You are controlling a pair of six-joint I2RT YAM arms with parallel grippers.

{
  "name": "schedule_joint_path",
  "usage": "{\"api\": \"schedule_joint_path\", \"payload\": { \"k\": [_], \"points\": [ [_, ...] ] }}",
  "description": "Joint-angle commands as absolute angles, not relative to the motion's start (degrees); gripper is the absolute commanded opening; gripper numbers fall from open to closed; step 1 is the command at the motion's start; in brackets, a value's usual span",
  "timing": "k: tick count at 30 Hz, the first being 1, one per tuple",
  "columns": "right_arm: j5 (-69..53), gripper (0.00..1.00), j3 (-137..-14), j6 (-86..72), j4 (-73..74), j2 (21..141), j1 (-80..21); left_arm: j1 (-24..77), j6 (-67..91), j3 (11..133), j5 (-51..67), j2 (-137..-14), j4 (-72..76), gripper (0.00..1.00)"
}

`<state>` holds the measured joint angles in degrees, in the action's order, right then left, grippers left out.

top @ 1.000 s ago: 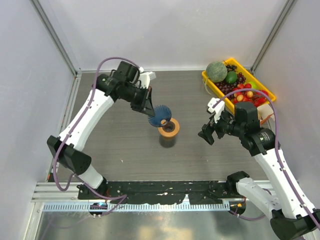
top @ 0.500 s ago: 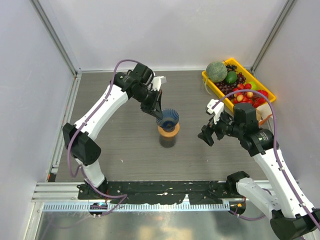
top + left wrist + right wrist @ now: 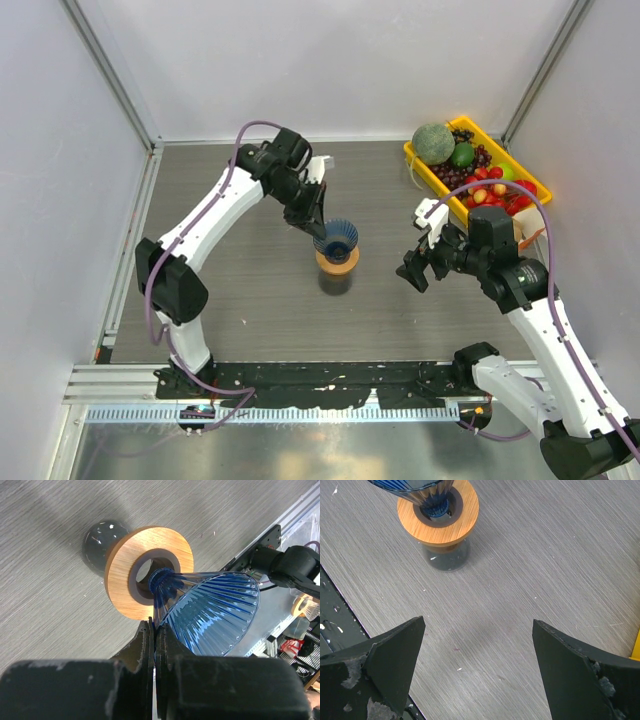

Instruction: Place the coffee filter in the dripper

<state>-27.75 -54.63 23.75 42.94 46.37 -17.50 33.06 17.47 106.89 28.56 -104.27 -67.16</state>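
My left gripper (image 3: 318, 225) (image 3: 154, 626) is shut on the wall of the dripper (image 3: 337, 237) (image 3: 212, 605), a dark blue ribbed cone. The dripper leans, with its narrow neck in the hole of a wooden ring (image 3: 338, 262) (image 3: 125, 562) on top of a glass carafe (image 3: 445, 557). The dripper is empty inside. My right gripper (image 3: 412, 270) (image 3: 478, 621) hangs open over bare table to the right of the carafe, holding nothing. A pale tan piece that looks like the coffee filter (image 3: 531, 222) lies by the yellow tray, mostly hidden behind my right arm.
A yellow tray (image 3: 418, 160) of fruit, with a green melon (image 3: 433, 143), stands at the back right. Grey walls close the table on three sides. A black rail (image 3: 330, 375) runs along the near edge between the arm bases.
My left arm has moved slightly right with the dripper and brought its neck down onto the wooden ring. The right arm has stayed put.
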Motion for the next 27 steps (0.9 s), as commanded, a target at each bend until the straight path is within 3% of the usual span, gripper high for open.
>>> {"api": "schedule_joint_path", "payload": {
  "k": [1,4,8,12,18,22,27],
  "points": [
    [-28.7,0.96,-54.8,23.0,41.3,45.4,-17.1,33.3,17.5,109.0,28.3,-105.2,-66.9,0.05],
    [-28.7,0.95,-54.8,23.0,41.3,45.4,-17.1,33.3,17.5,109.3,28.5,-105.8,-67.1,0.06],
    [-28.7,0.96,-55.1,23.0,41.5,45.4,-17.1,33.3,17.7,109.1,28.7,-105.6,-67.1,0.17],
    [-29.0,0.95,-56.0,22.7,41.4,45.6,-17.1,33.4,17.9,108.9,28.8,-104.2,-66.6,0.43],
    [-30.0,0.95,-60.7,22.8,42.4,48.2,-17.1,32.2,15.9,110.9,27.4,-99.0,-67.6,0.55],
    [-32.3,0.95,-64.7,22.3,42.7,51.2,-17.1,27.5,16.1,107.0,29.3,-91.7,-63.3,0.57],
    [-37.5,0.96,-66.9,15.7,39.8,57.2,-17.1,23.1,16.4,94.7,33.0,-82.4,-51.3,0.46]
  ]
}}
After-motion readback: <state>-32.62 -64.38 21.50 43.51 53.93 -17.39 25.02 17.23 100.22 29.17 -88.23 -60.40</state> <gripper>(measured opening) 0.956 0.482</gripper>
